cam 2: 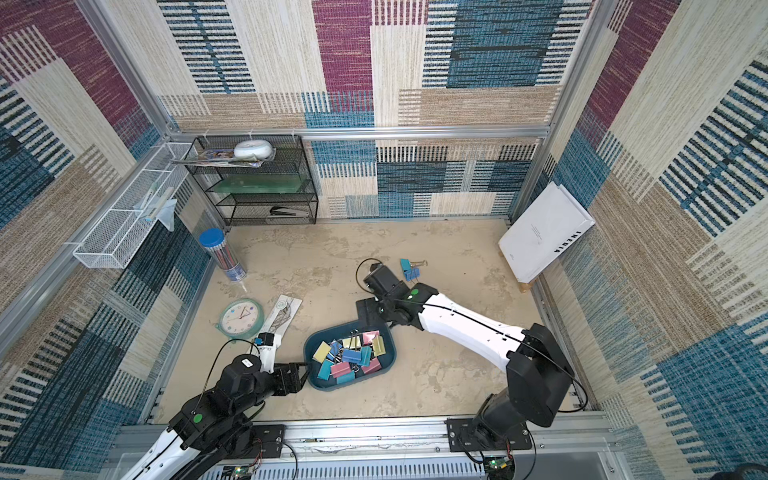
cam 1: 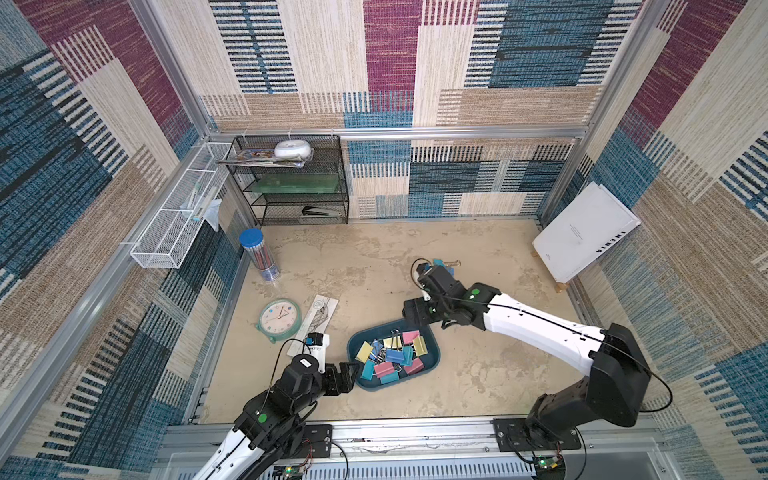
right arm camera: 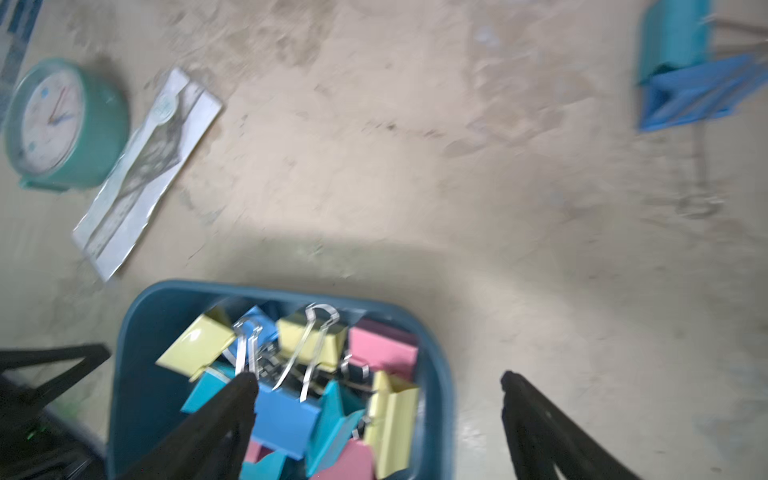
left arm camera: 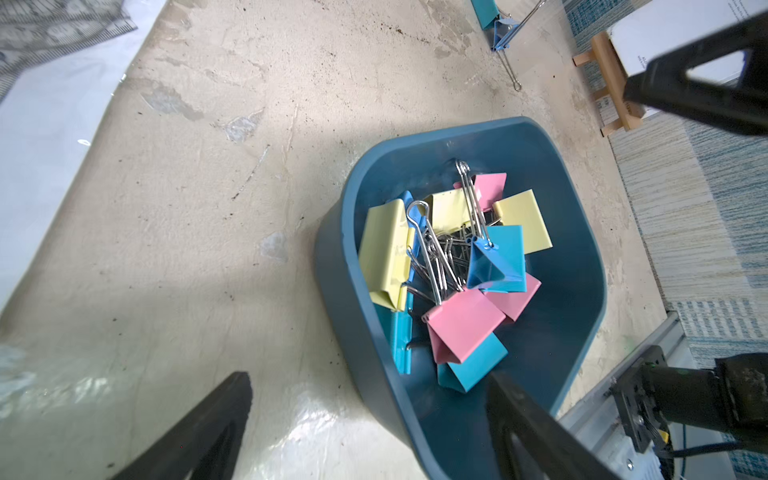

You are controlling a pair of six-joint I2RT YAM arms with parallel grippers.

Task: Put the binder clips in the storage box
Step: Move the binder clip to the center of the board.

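The left gripper (cam 1: 355, 377) is wide open and empty, both fingers outside the box (cam 1: 432, 359), at its left end; a small move can push it. Most clips (cam 1: 392, 355) lie inside. The right gripper (cam 1: 415, 320), open and empty, hangs over the far rim. Beyond, on the table (cam 1: 374, 257), two clips (cam 2: 409, 270) seem to touch; taking one may drag the other.

Storage box (left arm camera: 565, 257): smooth matt plastic.

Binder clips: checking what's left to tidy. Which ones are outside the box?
Two, touching, on the table beyond the box: the teal clip and the blue clip. All others lie in the box.
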